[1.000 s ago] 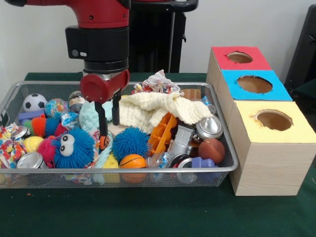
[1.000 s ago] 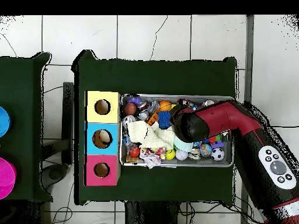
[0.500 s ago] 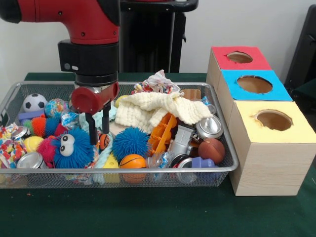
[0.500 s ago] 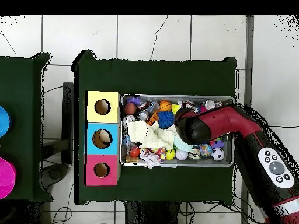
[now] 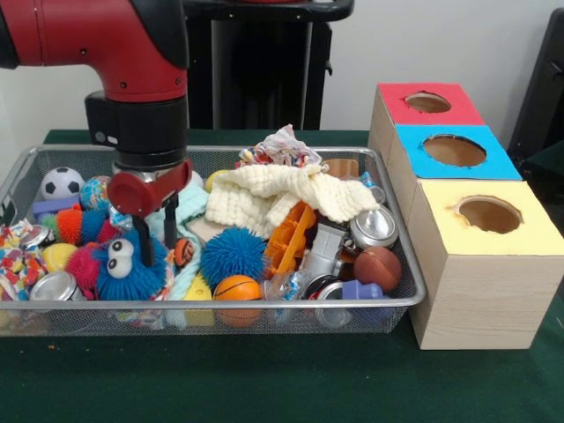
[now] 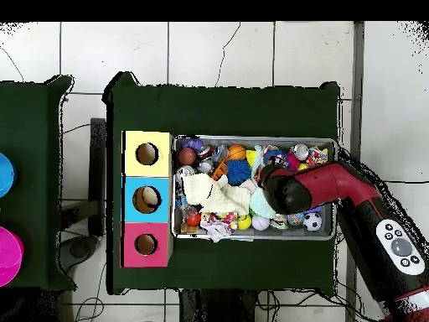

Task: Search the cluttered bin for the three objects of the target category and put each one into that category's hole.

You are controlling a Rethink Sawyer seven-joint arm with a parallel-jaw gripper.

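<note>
Since a second ago the arm has slid sideways along the wire bin (image 5: pixel 388 304), toward the side away from the three-hole box (image 5: pixel 476 264), so the gripper (image 5: pixel 157 231) now hangs over the fuzzy toys instead of beside the cream knitted cloth (image 5: pixel 291 196). Its two dark fingers (image 5: pixel 170 222) point down with a wide gap between them and nothing held.

The target category is not shown, so the candidates are several. Just below the fingertips, on the side away from the box, sits the blue spiky toy with googly eyes (image 5: pixel 132 264), apparently touching one finger. Just beside the tips on the box side lies a small orange-and-black ball (image 5: pixel 183 253). Farther that way rests a blue spiky ball (image 5: pixel 233 254), with a mini basketball (image 5: pixel 238 289) in front of it. Behind the gripper lies a mint cloth (image 5: pixel 187 204).

From overhead the gripper (image 6: pixel 283 191) is hidden under the arm.
</note>
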